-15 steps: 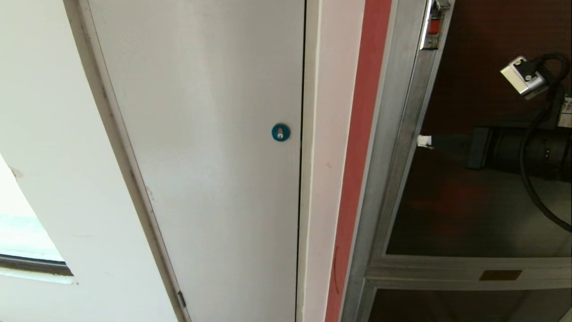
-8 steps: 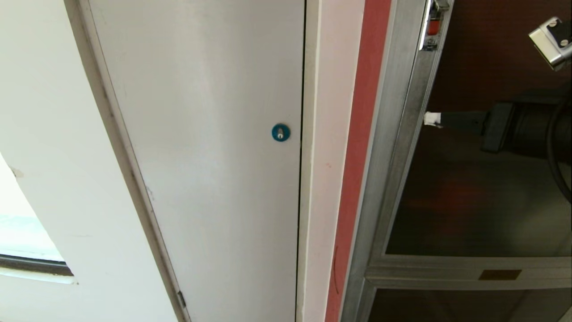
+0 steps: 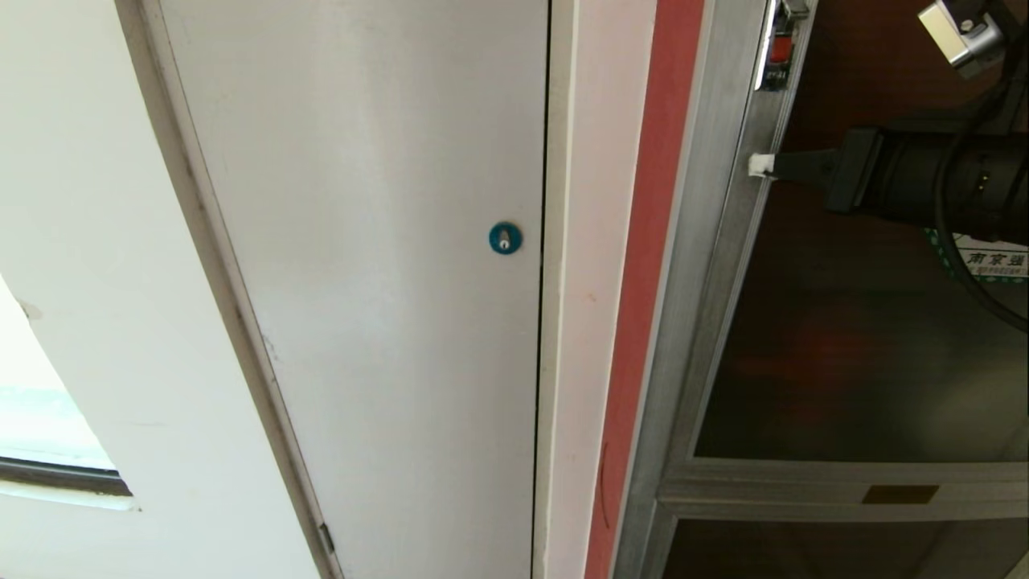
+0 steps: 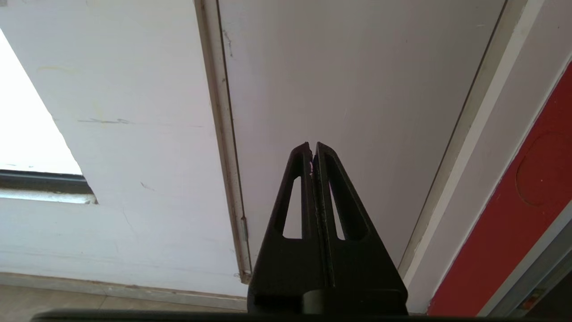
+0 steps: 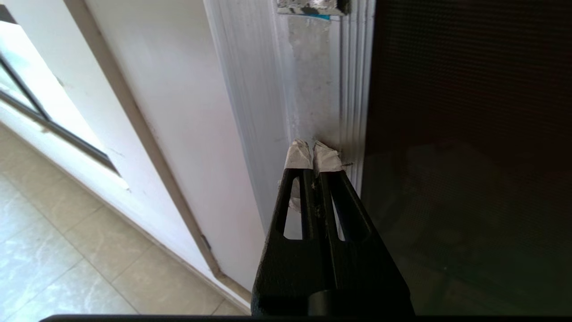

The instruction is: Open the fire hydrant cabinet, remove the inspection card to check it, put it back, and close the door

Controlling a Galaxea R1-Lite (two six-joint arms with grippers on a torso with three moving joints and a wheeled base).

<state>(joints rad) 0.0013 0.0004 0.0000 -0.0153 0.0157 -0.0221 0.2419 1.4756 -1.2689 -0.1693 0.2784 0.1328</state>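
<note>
Left to right across the head view: pale wall, then plain white door [image 3: 362,281] with round blue lock [image 3: 505,238], not part of the job. White jamb, then red edge strip [image 3: 643,265] marking the near side of the fire hydrant cabinet [image 3: 707,338].

Left gripper [image 4: 313,150] parked low, facing the white door; jaws pressed together, nothing between them. No role judged for it in this step.

The door [image 3: 844,362] of the cabinet: silver frame, dark glass, shut flush as far as can be told. Small red latch [image 3: 778,48] high on the frame stile. Green-bordered sticker [image 3: 993,261] partly visible behind the right arm. Inspection card not visible; presumably inside, behind the tinted glass.

Right gripper [image 3: 760,165] reaching in level from the right; white-taped tips at the frame stile, below the latch. Wrist view: jaws closed tip to tip, holding nothing, tips [image 5: 315,156] touching or just short of the ribbed aluminium. Contact not certain.

Step in hand, judged: releasing the latch to open the door.
- Carry closed tips up the stile to the latch; avoid dragging on the ribs.
- Keep off the glass.
- Press or hook the red tab squarely; slipping off sideways likely if angled.
- Once freed, draw the frame edge outward, following the hinge arc.
- Latch mechanism detail too small to read; approach slowly.
</note>
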